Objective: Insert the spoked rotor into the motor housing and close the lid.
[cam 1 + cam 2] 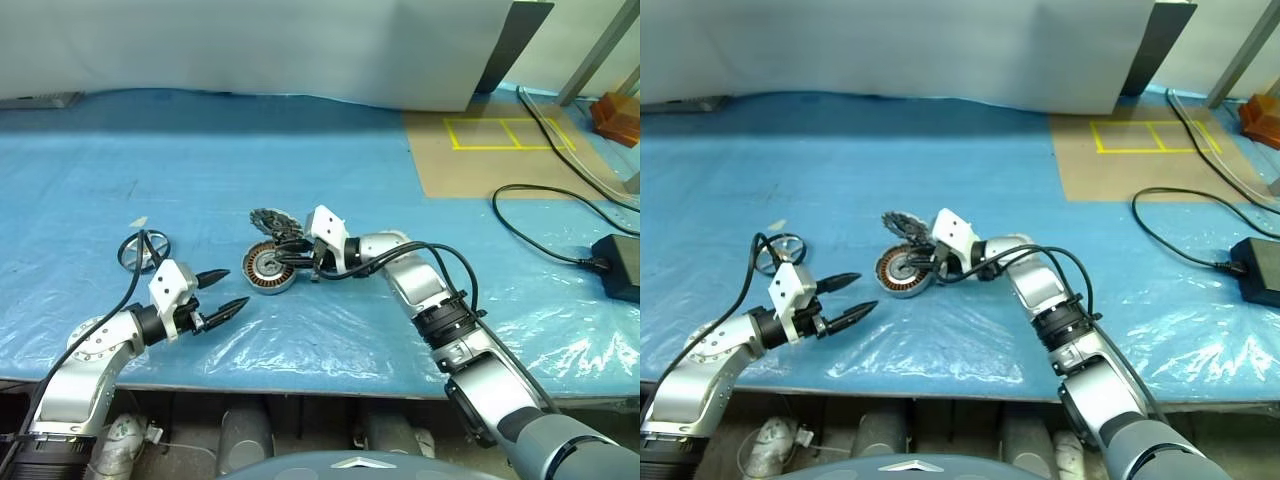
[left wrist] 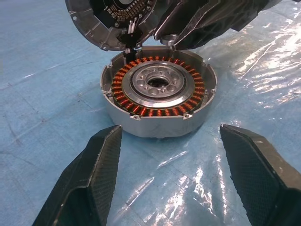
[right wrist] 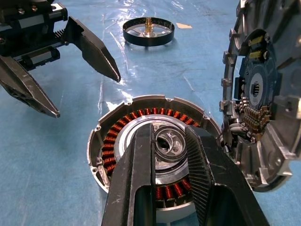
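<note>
No text, label, brand or number can be read on anything in these views.

Silver metal motor housing [image 2: 157, 96] with copper windings on glossy blue plastic sheet [image 1: 300, 180].
</note>
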Controlling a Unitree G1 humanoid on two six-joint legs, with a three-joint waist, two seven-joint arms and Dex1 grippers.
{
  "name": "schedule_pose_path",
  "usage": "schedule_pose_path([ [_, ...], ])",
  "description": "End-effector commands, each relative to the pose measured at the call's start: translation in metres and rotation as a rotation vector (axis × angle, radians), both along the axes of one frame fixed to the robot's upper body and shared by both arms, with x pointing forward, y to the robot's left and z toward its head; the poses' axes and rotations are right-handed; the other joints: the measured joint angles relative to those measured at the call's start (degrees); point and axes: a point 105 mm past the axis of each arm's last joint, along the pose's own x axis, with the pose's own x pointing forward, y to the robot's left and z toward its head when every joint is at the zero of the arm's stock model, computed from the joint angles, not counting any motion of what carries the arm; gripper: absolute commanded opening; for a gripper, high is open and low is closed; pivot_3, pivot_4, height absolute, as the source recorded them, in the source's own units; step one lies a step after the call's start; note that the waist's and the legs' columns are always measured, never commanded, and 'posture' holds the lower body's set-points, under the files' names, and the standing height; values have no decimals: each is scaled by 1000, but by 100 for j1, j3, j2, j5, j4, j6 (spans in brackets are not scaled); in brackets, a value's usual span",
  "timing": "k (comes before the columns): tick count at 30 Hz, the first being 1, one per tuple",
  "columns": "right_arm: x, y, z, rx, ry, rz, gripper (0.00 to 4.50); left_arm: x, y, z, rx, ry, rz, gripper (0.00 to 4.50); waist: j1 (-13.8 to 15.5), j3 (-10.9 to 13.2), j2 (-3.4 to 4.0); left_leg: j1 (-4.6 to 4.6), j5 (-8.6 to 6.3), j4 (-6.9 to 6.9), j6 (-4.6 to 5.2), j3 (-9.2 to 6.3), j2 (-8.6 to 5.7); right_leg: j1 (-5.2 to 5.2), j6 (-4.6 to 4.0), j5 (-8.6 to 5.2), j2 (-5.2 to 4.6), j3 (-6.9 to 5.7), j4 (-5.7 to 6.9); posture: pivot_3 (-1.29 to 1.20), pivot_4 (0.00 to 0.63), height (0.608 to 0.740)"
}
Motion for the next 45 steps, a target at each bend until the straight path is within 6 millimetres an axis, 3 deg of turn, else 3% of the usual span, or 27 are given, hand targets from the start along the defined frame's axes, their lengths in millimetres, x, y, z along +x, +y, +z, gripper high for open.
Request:
schedule_pose_path([
  [1,-1,12,7,6,-52,26,558,-1,-6,10,-1,-56,-11,3481,-1,0,0,0,0,0,0,0,1,0,0,0,1,0,0,0,150,740],
  [11,1,25,-7,-4,-49,13,558,-3,-5,8,12,-54,-6,3481,-7,0,0,1,0,1,-1,0,8,-1,-2,0,5,0,2,0,150,740],
  [36,1,26,-18,-40,-61,23,558,-3,-8,1,44,-54,-28,3481,-6,0,0,4,-1,12,-1,1,13,-1,-5,1,9,2,17,0,150,740],
  [42,2,25,-19,-37,-51,13,2578,-2,-7,2,43,-55,-23,3481,-6,0,0,5,-1,21,-2,1,15,-1,-6,0,10,3,27,0,150,740],
  [45,4,23,-13,-2,-41,-8,2578,-2,-7,2,40,-54,-24,3481,-6,0,0,5,-1,22,-2,1,15,-1,-6,0,10,3,28,0,150,740],
])
